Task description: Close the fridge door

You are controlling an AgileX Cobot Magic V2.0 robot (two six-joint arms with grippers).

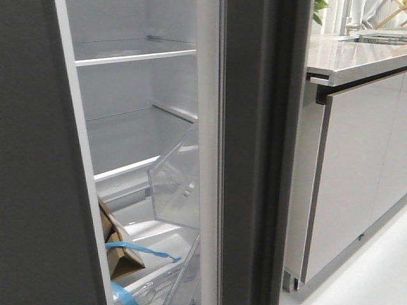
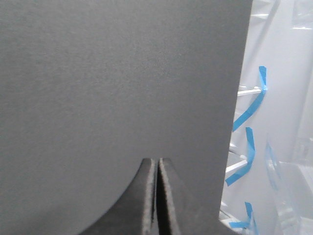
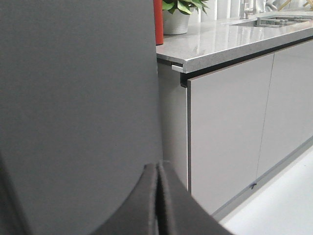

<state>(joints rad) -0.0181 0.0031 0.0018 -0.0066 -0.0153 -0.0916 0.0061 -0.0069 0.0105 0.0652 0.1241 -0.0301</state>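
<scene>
— Where is the door?

— I see the tall matte dark grey fridge door (image 1: 254, 152) ajar, edge-on right of the white interior (image 1: 140, 127), beside pale glossy cabinets (image 1: 356, 178).

— Jaws?

— My left gripper (image 2: 156, 196) and right gripper (image 3: 157, 196) are both pressed together, holding nothing.

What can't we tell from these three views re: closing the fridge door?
- Front view: neither arm shows, so any contact with the fridge door cannot be seen.
- Left wrist view: a dark panel fills the frame behind the left gripper; touching or not is unclear.
- Right wrist view: the same goes for the right gripper.
</scene>
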